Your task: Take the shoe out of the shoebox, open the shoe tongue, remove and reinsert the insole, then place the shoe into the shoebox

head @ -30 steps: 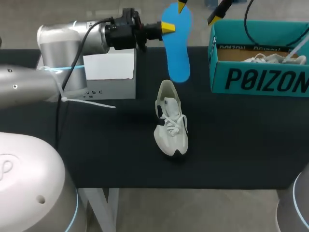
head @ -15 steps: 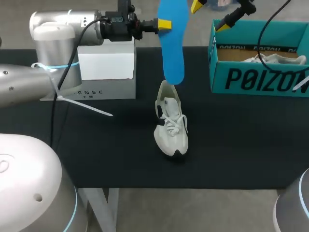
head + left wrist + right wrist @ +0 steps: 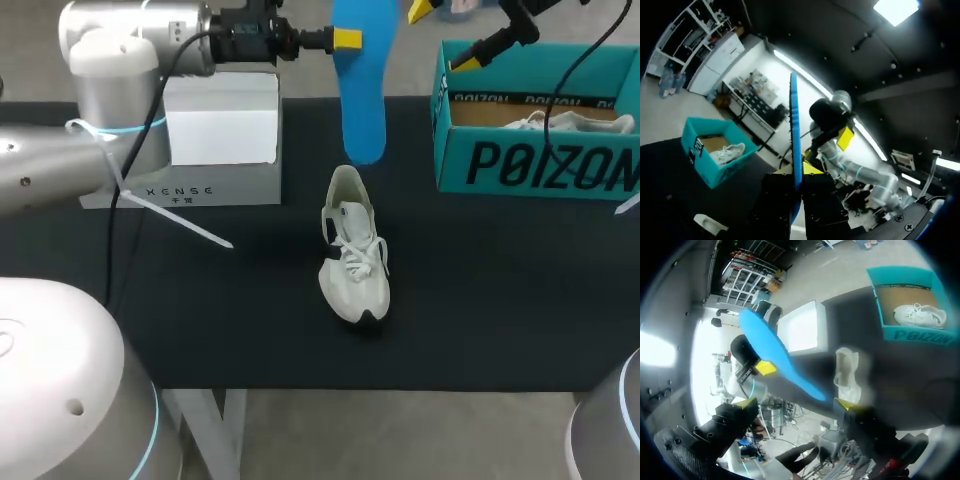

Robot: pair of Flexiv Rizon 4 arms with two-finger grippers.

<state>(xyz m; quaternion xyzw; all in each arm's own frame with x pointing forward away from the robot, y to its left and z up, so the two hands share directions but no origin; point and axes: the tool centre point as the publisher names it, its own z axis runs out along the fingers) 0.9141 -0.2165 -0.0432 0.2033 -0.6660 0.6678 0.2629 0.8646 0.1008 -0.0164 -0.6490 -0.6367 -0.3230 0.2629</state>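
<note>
The left arm comes in from 9 o'clock across the top of the head view, and the left fingers [image 3: 345, 40] are closed on the blue insole [image 3: 360, 85], gripping it near its upper end. The insole hangs roughly upright in the air, its lower tip just above the heel of the white shoe [image 3: 352, 255]. In the left wrist view the insole [image 3: 795, 130] shows edge-on, a thin blue line rising from between the left fingers [image 3: 796, 182].

The shoe lies on the dark table [image 3: 500, 300] near its middle, toe towards 6 o'clock, laces loose. The teal shoebox [image 3: 540, 165] stands open at 2 o'clock from the shoe, well apart from it, and a second shoe [image 3: 572, 122] lies inside.

The right fingers [image 3: 443, 36] are spread wide open, holding nothing, in the air at 3 o'clock from the upper part of the insole, near the shoebox's left wall. In the right wrist view the insole [image 3: 780, 360] lies ahead of the open right fingers [image 3: 796, 403], with the shoe [image 3: 849, 372] and shoebox [image 3: 910, 300] beyond.

A white box [image 3: 222, 125] sits on a grey case [image 3: 200, 188] at 10 o'clock from the shoe.
</note>
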